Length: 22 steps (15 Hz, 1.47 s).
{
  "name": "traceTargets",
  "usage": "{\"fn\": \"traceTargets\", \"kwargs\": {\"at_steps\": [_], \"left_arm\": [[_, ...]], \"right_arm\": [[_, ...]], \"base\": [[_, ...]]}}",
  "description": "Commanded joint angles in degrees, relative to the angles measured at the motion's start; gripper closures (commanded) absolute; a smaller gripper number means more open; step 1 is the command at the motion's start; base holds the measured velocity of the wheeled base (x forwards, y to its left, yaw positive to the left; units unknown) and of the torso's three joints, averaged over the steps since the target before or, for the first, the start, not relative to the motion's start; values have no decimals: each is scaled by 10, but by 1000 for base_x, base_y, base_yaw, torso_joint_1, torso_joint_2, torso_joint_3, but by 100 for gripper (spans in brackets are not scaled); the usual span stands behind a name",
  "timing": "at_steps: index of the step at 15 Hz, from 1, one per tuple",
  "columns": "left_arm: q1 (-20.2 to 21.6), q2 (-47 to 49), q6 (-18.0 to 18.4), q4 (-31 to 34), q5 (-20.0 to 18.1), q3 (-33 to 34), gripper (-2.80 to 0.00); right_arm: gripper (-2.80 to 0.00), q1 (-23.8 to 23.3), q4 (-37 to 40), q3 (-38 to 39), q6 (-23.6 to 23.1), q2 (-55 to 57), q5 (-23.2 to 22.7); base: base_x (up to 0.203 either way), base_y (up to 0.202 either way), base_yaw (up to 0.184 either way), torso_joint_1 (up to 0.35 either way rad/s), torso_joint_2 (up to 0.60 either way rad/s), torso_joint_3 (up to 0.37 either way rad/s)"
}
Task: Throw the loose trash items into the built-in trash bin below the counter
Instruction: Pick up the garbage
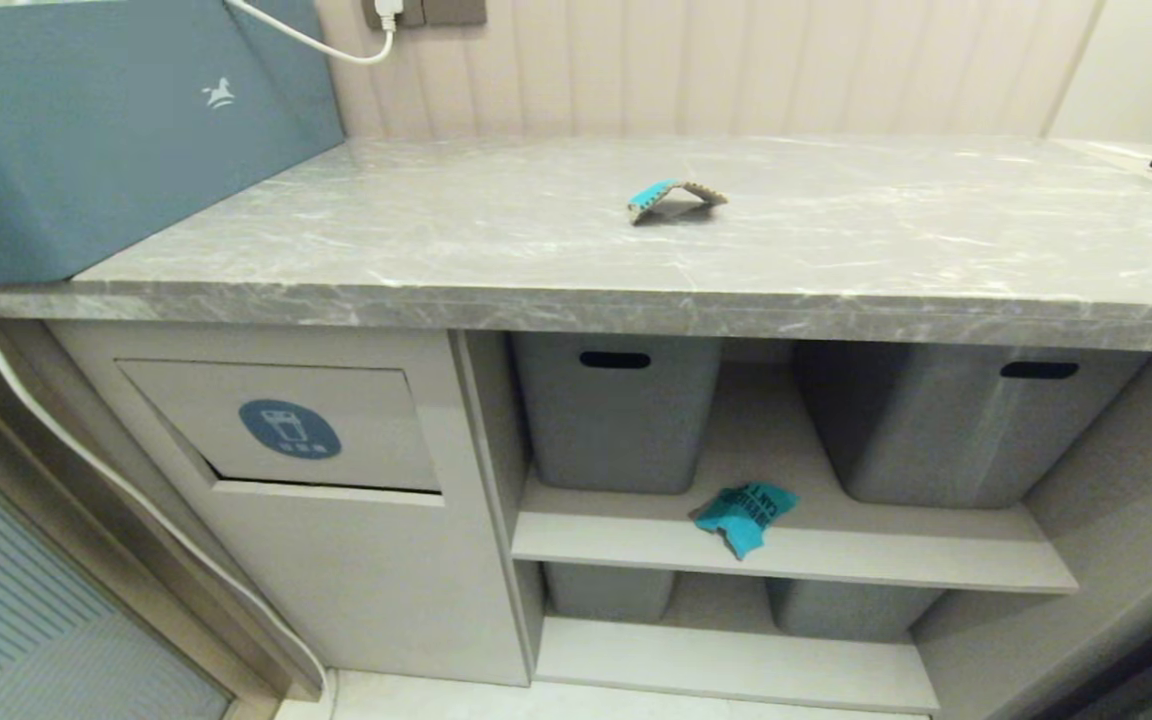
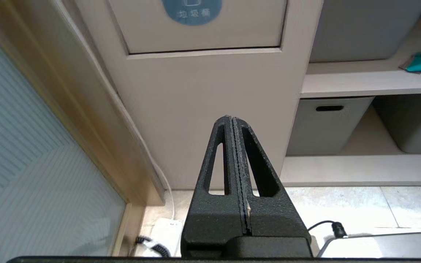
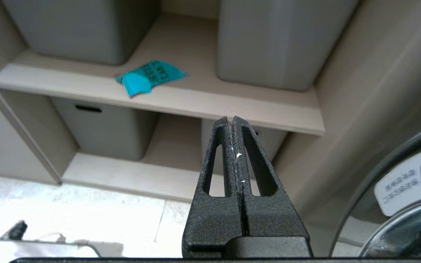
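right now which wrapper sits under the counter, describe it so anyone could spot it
Below the marble counter, find the upper open shelf. The teal wrapper lies at its front between two grey bins; unlike the countertop one, it shows dark lettering.

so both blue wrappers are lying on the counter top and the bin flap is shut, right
Not quite. Only one wrapper lies on the counter. The other wrapper is on the shelf under the counter, in front of the two grey storage boxes, as the head view and right wrist view show. The bin flap does look shut.
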State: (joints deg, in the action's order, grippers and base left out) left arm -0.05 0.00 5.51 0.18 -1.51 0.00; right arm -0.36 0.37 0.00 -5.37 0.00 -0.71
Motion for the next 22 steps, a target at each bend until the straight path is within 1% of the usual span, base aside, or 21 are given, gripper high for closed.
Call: {"fn": "traceTargets", "kwargs": {"at_steps": [1,6,12,22], "left_arm": [[0,1,0,0,0,1,0],[0,1,0,0,3,1,0],[0,1,0,0,3,1,0],[0,1,0,0,1,1,0]], "right_arm": [[0,-1,0,0,1,0,0],[0,-1,0,0,4,0,1],[0,-1,0,0,6,0,0],[0,-1,0,0,9,0,2]], "base": [[-9,-4,-76,5,2,7],[-2,5,-117,3,3,2],[0,0,0,13,-33,-22],[0,0,0,177,-440,-262]]}}
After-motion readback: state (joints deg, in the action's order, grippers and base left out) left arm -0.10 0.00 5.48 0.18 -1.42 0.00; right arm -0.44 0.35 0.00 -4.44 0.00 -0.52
